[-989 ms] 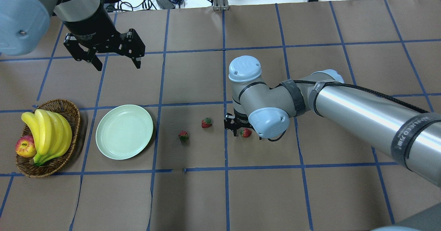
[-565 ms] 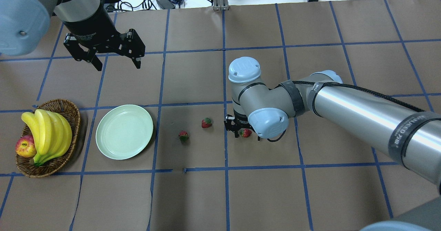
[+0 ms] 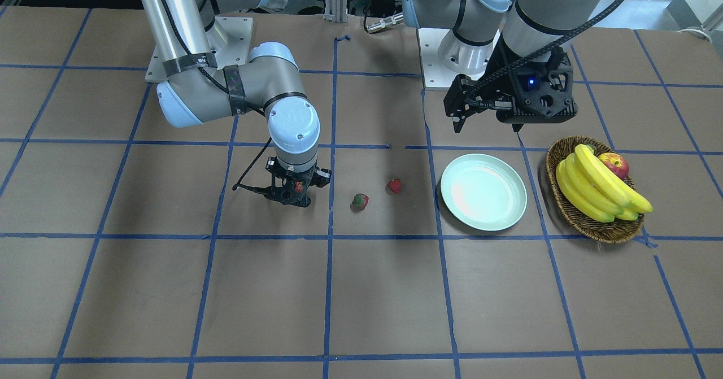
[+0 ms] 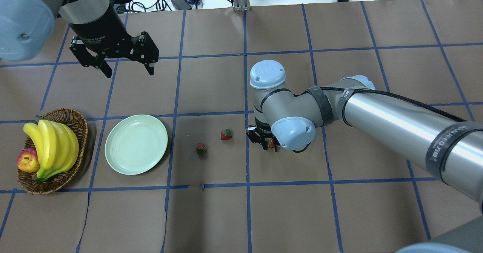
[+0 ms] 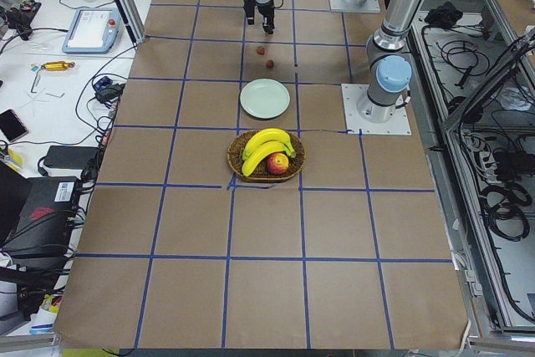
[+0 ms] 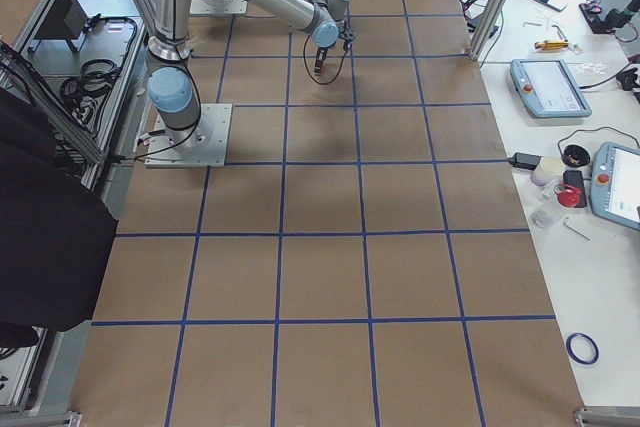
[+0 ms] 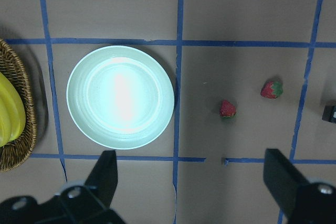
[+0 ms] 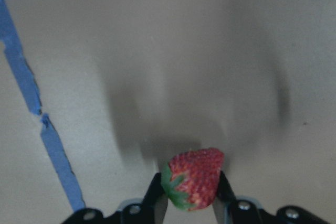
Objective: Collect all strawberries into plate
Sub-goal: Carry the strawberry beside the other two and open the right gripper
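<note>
Strawberry (image 8: 194, 178) tight between the right jaws

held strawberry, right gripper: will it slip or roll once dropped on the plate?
Probably light and stiff: the held strawberry is tiny beside the plate and shows no squashing in the right gripper. Its tapered, rounded shape may roll on release; the plate's raised rim should contain it.
</note>
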